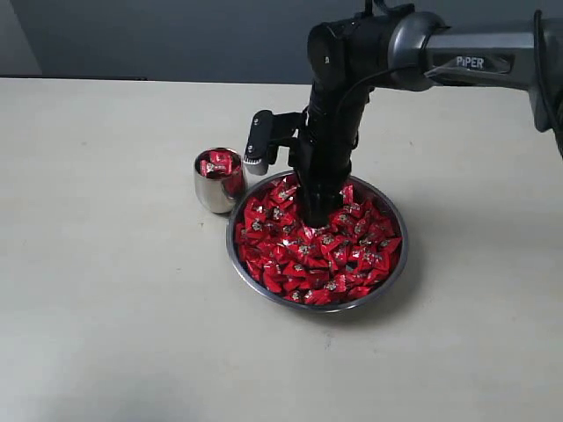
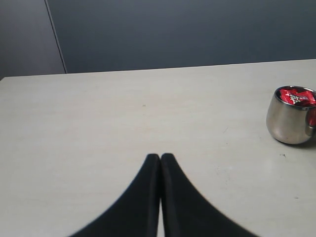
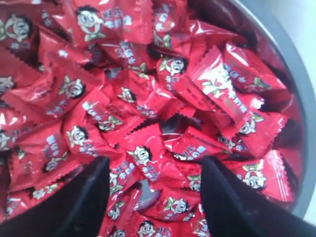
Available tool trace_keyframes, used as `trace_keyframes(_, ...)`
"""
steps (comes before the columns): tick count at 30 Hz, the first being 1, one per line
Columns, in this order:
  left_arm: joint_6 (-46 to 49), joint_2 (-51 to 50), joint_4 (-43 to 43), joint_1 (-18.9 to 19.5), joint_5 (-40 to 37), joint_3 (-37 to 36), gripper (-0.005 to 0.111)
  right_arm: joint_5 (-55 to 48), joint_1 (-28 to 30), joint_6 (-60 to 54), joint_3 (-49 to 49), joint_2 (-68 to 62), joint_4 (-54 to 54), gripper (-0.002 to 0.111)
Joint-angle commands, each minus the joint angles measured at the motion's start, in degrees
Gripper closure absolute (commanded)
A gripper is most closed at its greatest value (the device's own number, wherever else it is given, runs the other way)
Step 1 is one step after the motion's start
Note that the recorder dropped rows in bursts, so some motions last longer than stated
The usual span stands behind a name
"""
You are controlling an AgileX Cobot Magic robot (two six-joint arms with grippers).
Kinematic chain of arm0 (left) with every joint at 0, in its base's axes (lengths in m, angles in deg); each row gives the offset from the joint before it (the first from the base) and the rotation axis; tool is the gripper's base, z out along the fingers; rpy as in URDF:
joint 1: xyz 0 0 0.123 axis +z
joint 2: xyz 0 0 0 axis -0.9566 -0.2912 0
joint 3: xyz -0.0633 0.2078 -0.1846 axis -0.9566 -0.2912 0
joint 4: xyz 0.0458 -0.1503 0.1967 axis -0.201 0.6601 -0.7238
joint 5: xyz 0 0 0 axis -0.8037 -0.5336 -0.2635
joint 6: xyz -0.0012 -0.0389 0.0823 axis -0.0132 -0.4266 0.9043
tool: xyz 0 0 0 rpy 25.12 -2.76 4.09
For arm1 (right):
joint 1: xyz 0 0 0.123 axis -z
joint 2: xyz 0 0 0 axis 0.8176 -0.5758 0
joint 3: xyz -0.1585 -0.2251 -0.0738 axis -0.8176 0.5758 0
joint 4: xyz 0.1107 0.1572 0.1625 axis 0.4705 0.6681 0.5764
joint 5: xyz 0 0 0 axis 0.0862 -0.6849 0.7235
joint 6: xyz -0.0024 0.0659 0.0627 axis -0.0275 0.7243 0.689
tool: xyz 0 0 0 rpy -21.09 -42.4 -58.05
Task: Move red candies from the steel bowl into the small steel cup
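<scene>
The steel bowl (image 1: 400,268) sits mid-table, heaped with red candies (image 1: 321,251). The small steel cup (image 1: 211,195) stands just left of the bowl, touching or nearly touching its rim, with a few red candies (image 1: 217,163) inside. My right gripper (image 1: 317,218) points straight down into the pile near the bowl's far side. In the right wrist view its gripper (image 3: 155,165) is open, fingers (image 3: 224,197) spread wide with candies (image 3: 143,158) lying between them, none pinched. My left gripper (image 2: 161,157) is shut and empty above bare table, with the cup (image 2: 291,118) off to one side.
The pale table (image 1: 106,264) spreads wide to the left and front of the bowl. A dark wall (image 1: 176,35) runs behind the table's far edge. The right arm (image 1: 475,53) reaches in from the upper right above the bowl.
</scene>
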Motion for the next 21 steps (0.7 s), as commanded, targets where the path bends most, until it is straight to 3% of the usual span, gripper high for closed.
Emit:
trace_keyframes(1,-0.15,0.26,-0.04,-0.44,0.1,-0.22,0.106,-2.04,0.05,-4.61,0.27,0.2,-0.78,0.055)
trace_keyframes(15,-0.15,0.26,-0.04,-0.44,0.1,-0.22,0.106,-1.5,0.05,-9.67,0.27,-2.55,-0.72,0.056)
trace_keyframes(21,-0.15,0.26,-0.04,-0.44,0.1,-0.22,0.106,-1.26,0.05,-9.67,0.27,-3.19,-1.03,0.078)
